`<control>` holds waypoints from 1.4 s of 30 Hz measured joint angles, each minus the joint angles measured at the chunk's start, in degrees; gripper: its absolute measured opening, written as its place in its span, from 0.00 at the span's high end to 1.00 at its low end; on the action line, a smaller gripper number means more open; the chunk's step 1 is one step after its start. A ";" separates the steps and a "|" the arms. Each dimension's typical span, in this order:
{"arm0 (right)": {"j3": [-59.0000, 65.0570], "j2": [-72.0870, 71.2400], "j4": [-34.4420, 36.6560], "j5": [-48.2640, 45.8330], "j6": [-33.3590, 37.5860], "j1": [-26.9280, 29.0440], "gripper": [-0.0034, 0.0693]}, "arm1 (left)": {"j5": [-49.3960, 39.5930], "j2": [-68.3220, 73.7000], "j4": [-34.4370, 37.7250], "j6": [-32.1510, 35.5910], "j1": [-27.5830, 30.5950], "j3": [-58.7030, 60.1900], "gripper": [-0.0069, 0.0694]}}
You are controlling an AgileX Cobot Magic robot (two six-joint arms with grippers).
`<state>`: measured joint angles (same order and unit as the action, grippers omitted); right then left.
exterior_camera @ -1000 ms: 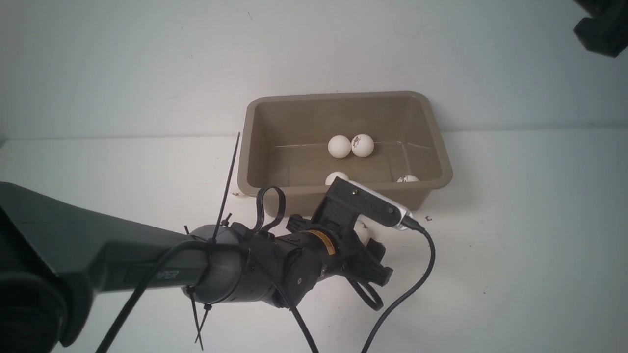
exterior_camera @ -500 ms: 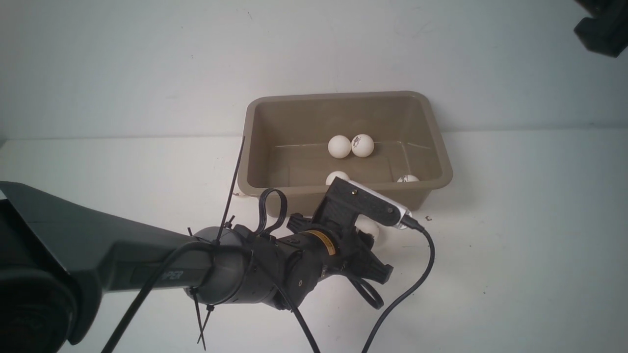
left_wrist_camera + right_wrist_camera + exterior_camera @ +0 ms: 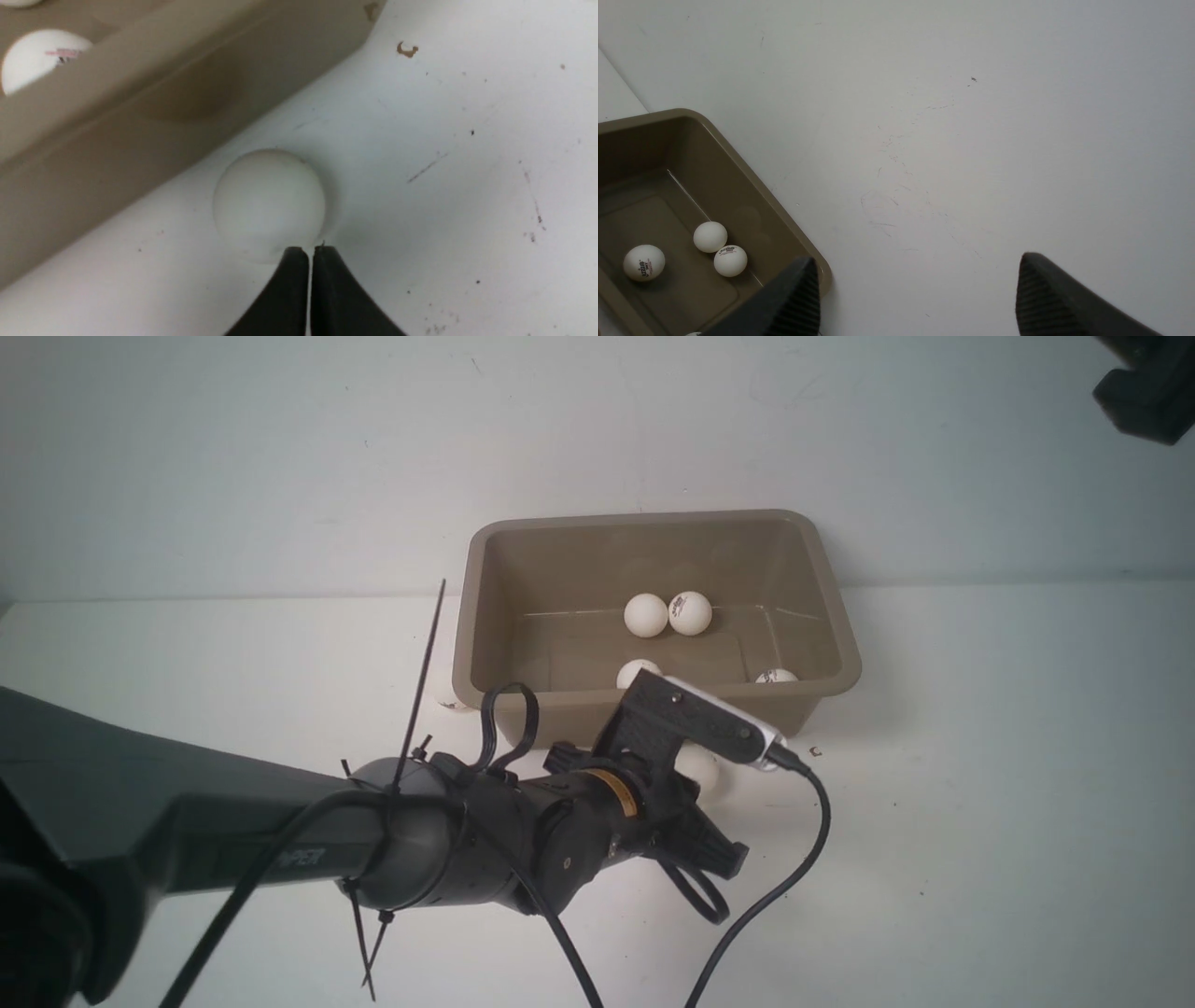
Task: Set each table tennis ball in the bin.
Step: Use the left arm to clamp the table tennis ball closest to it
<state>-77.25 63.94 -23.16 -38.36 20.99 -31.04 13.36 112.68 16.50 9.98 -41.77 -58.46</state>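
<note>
1. Loose ball [image 3: 269, 205] — it sits on the white table [image 3: 467, 186], just beside the outer near wall of the bin [image 3: 117, 116], with a small gap between them.
2. Left gripper [image 3: 310, 252]: the jaws are pressed together with nothing between them. The tips are right at the loose ball's near side, and I can't tell if they touch it.
3. In the front view the left arm [image 3: 187, 821] reaches in low from the left. Its wrist camera mount [image 3: 695, 719] covers the fingers and part of the loose ball.
4. The bin holds four balls. A touching pair [image 3: 646, 615] lies mid-floor, with a logo on the right-hand one. A third ball [image 3: 639, 670] and a fourth ball [image 3: 775, 676] sit by the near wall, both partly hidden.
5. Second loose ball [image 3: 448, 700]: it's on the table at the bin's near-left corner, and I can only see part of it.
6. Right gripper [image 3: 917, 261]: the fingers are spread wide and hold nothing — it hangs over bare table to the right of the bin. Its wrist view catches two bin corners and three of the balls inside.
</note>
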 joint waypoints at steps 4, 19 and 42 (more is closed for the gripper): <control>0.00 0.00 -0.05 0.00 0.02 0.00 0.25 | -0.26 -1.34 -0.12 0.00 0.00 0.00 0.92; 0.00 0.00 -1.18 0.00 0.07 0.00 0.25 | -3.02 -2.00 -2.99 -0.92 0.00 0.00 0.50; 0.00 0.00 -1.59 0.10 -0.04 0.00 0.25 | 1.73 0.76 -0.95 -7.78 0.00 0.00 0.27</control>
<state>-77.25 63.94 -24.74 -38.26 20.95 -31.04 15.09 113.44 15.56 2.19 -41.77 -58.46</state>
